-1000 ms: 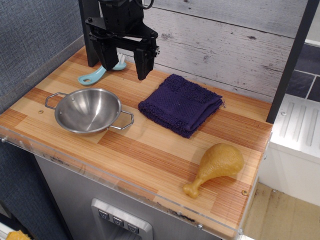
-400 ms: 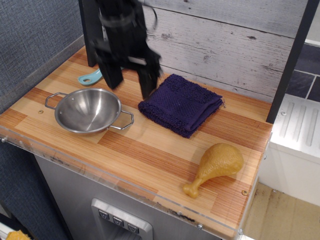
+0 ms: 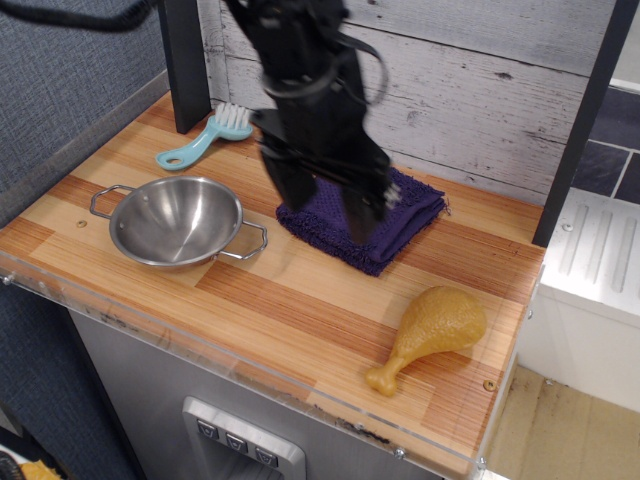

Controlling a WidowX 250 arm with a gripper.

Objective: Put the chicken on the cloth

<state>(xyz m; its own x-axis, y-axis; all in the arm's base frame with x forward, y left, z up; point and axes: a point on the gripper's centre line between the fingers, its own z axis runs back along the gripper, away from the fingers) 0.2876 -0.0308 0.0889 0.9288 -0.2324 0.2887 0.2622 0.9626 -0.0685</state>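
Note:
The chicken (image 3: 432,335) is a glossy golden-tan toy drumstick lying on the wooden counter at the front right, bone end pointing to the front left. The cloth (image 3: 400,215) is a dark purple folded towel behind it, partly hidden by my arm. My gripper (image 3: 330,215) is black and blurred with motion. It hangs open and empty over the cloth's left part, well up and to the left of the chicken.
A steel bowl (image 3: 176,221) with two handles stands on the counter's left. A light blue brush (image 3: 203,140) lies at the back left by a black post (image 3: 186,60). A clear plastic lip (image 3: 250,375) runs along the counter's front edge.
My gripper has moved right and forward, from above the brush at the back left to over the cloth. The brush now shows fully. The chicken, cloth and bowl have not moved.

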